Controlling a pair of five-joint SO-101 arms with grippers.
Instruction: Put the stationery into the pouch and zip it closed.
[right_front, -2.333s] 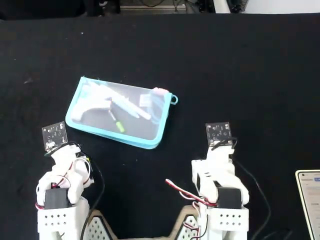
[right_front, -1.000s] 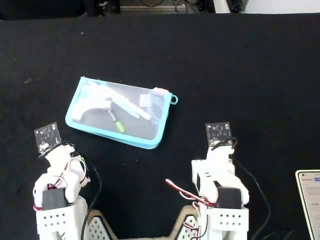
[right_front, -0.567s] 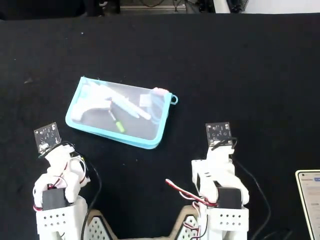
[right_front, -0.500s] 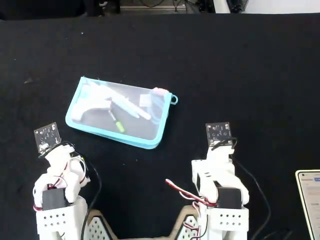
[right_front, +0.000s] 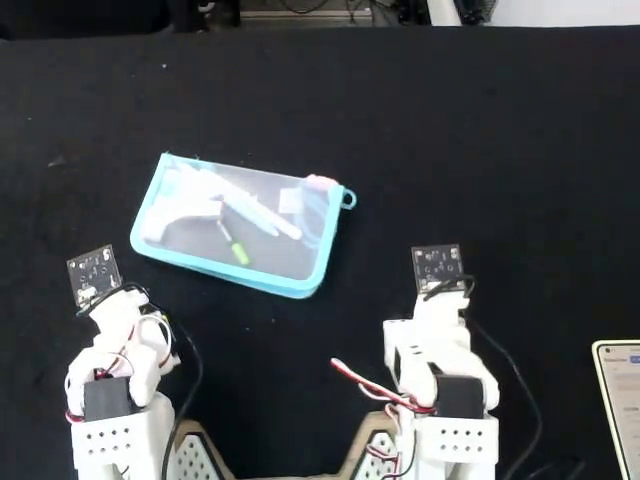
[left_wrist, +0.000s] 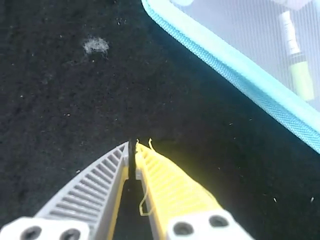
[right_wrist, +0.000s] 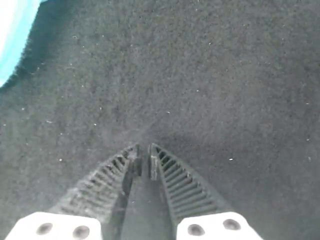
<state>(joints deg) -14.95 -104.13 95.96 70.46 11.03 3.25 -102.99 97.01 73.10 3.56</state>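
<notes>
Left arm has swung slightly to the left since the earliest frame, while the right arm and the pouch (right_front: 243, 225) have not shifted. Note that the pouch lies flat on the table (right_front: 480, 130), with the stationery (right_front: 240, 208) visible inside through its clear face. Its long axis runs across the front of both arms, tilted slightly so that the end with the pull (right_front: 347, 199) sits toward the right arm. Check the left gripper (left_wrist: 134, 148): its jaws are closed tip to tip, holding nothing, and the near long edge of the pouch is ahead of them and off to one side. Check the right gripper (right_wrist: 144, 150): its jaws stand nearly together (a thin slit remains), also holding nothing. Treat the left arm as nearer to the pouch body and the right arm as nearer to the pull. Judge the zip as probably closed, though the high view does not confirm it.
</notes>
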